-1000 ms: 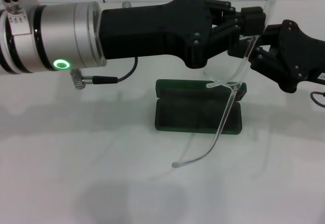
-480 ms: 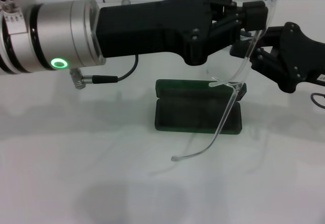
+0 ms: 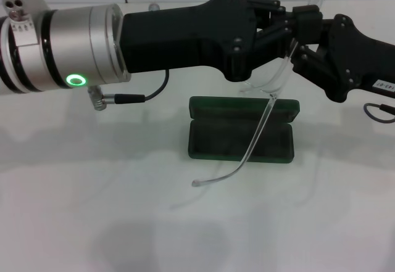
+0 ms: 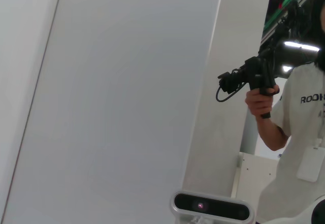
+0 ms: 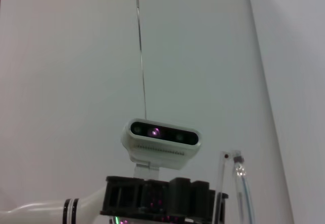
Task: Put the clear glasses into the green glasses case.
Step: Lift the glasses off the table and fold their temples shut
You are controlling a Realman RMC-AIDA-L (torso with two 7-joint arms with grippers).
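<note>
You had the clear glasses (image 3: 271, 108) pinched aloft in right gripper (image 3: 301, 49), long axis near-vertical, directly above the open green glasses case (image 3: 241, 139).

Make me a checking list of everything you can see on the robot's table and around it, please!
Surface: plain white table, bare in front.
Job's things: dark green rectangular hinged glasses case lies open on the table; clear plastic wraparound glasses are held in the air above it, one arm hanging down in front of the case.
Clutter: nothing seen.
Grippers: left gripper and right gripper meet at the glasses' frame; grip hidden.
Cables: black cable under the left arm; another at the right edge.
Surroundings: white walls; a person holding a black handheld device.
</note>
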